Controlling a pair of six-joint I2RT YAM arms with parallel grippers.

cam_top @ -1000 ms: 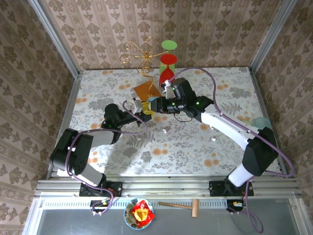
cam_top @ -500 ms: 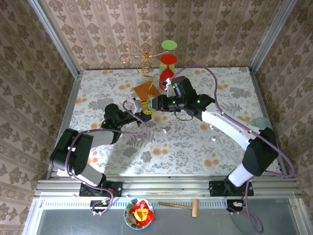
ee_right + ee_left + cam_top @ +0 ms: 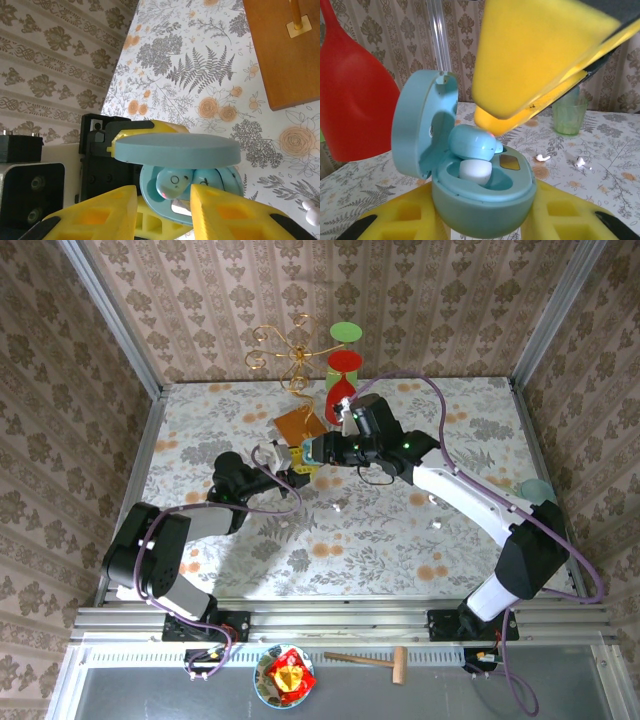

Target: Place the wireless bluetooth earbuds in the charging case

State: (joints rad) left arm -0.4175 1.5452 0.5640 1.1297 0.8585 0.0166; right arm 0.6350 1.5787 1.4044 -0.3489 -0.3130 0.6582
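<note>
Subject: light blue earbud (image 3: 472,141), tipped up in one well of the open charging case (image 3: 485,200) and not seated flush. It is glossy and rounded, with a white tip below. Judged featherweight, hard-shelled and slick; pinch gently across the broad sides or it may squirt out. Its twin (image 3: 210,180) sits beside it. The case is clamped low between the left gripper's (image 3: 487,217) yellow fingers, lid up. The right gripper (image 3: 162,200) is right above, fingers apart; not gripping the earbud. Two white earbuds (image 3: 540,158) lie loose on the table (image 3: 605,180).
</note>
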